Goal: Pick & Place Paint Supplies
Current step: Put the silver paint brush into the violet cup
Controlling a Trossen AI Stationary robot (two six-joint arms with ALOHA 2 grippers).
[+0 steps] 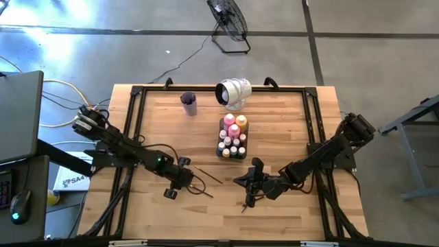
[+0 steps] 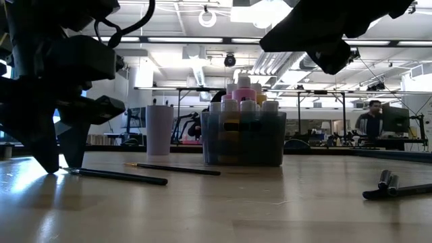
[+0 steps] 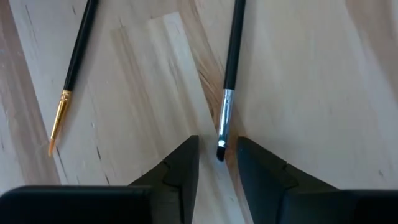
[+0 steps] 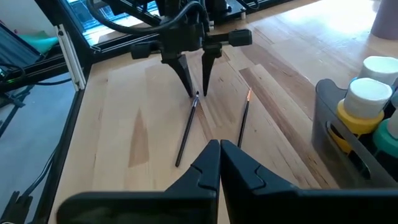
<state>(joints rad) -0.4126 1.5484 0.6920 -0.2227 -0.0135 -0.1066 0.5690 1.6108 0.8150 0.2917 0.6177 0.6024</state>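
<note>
Two thin dark paintbrushes lie flat on the wooden table. The one with a silver ferrule (image 3: 231,56) (image 1: 200,189) has its bristle tip between the fingers of my open left gripper (image 3: 217,155) (image 4: 196,90). Those fingers point steeply down, one on either side of the tip, and touch nothing that I can see. The brush with a gold ferrule (image 3: 74,56) (image 4: 242,121) lies beside it, toward the far edge. My right gripper (image 4: 219,149) (image 1: 250,186) hangs shut and empty above the table's middle, facing the left gripper. Small paint bottles stand in the grey tray (image 1: 233,152).
A lilac cup (image 1: 188,103) and a white cylinder-shaped object (image 1: 234,92) stand near the far edge, behind the tray. A further dark brush-like thing (image 1: 245,204) (image 2: 395,187) lies under my right gripper. Black frame rails run along the table's left and right sides.
</note>
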